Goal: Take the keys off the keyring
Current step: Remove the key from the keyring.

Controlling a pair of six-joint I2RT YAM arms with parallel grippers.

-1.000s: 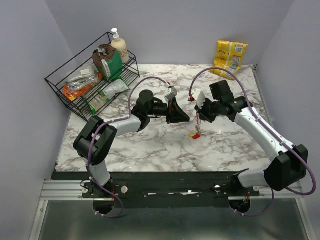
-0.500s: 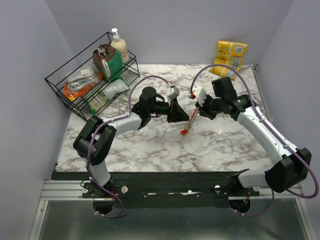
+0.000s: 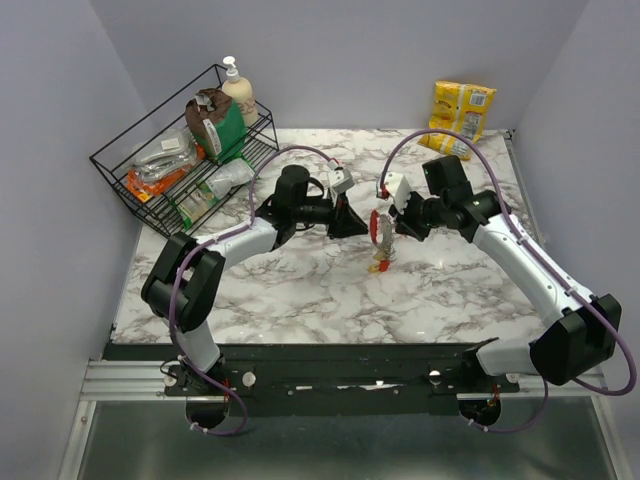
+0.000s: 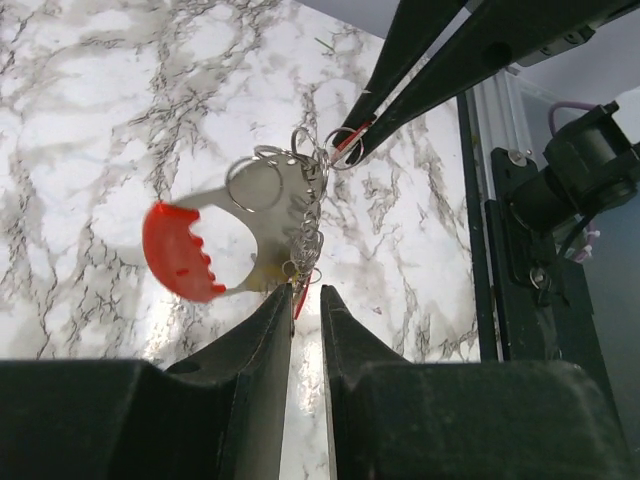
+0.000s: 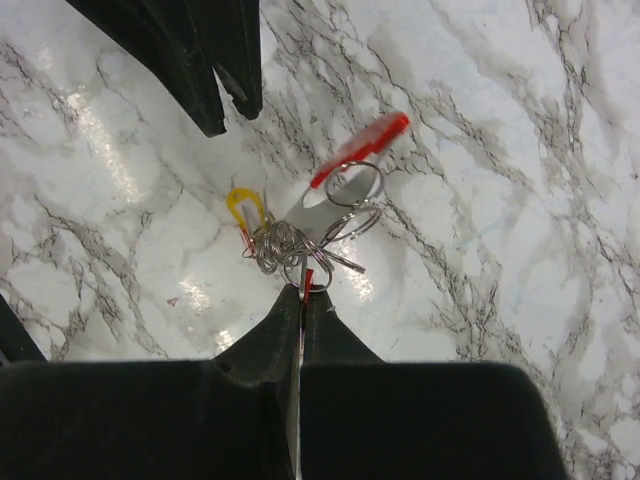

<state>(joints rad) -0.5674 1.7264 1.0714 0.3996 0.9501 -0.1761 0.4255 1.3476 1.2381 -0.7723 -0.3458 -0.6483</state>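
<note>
Above the marble table (image 3: pixel 300 290), the right gripper (image 5: pixel 301 292) is closed tight on the keyring (image 4: pixel 347 142), and the keys (image 5: pixel 290 240) hang from it in one bunch. The left gripper (image 4: pixel 306 294), jaws slightly parted, is right at them. I judge no key is removed yet.

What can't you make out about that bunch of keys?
1. How many keys: overlapping in both wrist views, tiny in the top view.
2. How the small ring in the right gripper links to the rest: tangled rings hide it.
3. What the red-edged piece is: blurred in the left wrist view.
</note>
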